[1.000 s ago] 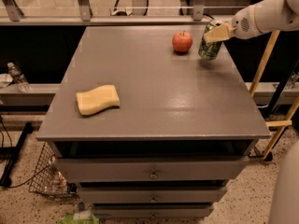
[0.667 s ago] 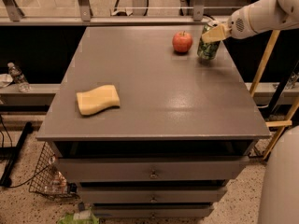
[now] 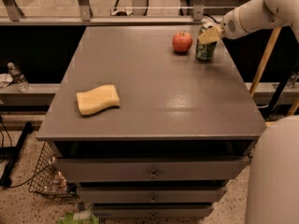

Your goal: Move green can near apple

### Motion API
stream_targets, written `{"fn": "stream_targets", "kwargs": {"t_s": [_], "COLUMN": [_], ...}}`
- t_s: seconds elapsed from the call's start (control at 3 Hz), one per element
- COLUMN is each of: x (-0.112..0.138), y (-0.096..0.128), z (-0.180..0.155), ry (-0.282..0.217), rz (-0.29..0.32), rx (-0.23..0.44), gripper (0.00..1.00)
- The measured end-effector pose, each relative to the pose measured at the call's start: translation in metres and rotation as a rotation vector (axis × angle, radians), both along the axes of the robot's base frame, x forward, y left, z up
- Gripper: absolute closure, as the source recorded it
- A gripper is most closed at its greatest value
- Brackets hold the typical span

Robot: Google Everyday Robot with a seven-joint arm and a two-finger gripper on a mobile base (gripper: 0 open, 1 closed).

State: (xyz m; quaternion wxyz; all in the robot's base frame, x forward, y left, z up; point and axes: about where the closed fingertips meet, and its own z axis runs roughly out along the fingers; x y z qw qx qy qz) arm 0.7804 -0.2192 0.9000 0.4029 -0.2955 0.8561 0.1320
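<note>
Nearest the camera, the robot's pale body fills the lower right corner, beside the grey drawers under the table. On the near left part of the tabletop lies a yellow sponge, well apart from everything the task concerns. Toward the far right corner stands the apple, red and upright, and just to its right is the green can, upright, near the apple but not touching it. The gripper reaches in from the right at the end of the white arm and sits at the can's top; one tan finger lies across the can's upper body and the other is hidden behind it, so the grip appears closed on the can. Whether the can's base rests on the table or hangs just above it cannot be told. The step in hand looks like the last of the carry, with the can already close to the apple. The next move calls for setting it down level, opening, and drawing back to the right without tipping it or nudging the apple. Compared with a second ago, the can and gripper sit slightly further left, nearer the apple, while apple and sponge have not moved.
</note>
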Motion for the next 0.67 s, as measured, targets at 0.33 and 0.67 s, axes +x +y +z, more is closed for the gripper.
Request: {"fn": "stream_targets", "kwargs": {"t_s": [0.33,0.67], "x": [0.0074,0.0082], "y": [0.0026,0.0054], "z": [-0.0061,-0.0092], "ry": [-0.007,-0.002], "rz": [-0.005,-0.001], "rx": [-0.024,-0.022], "gripper": [1.0,0.81]}}
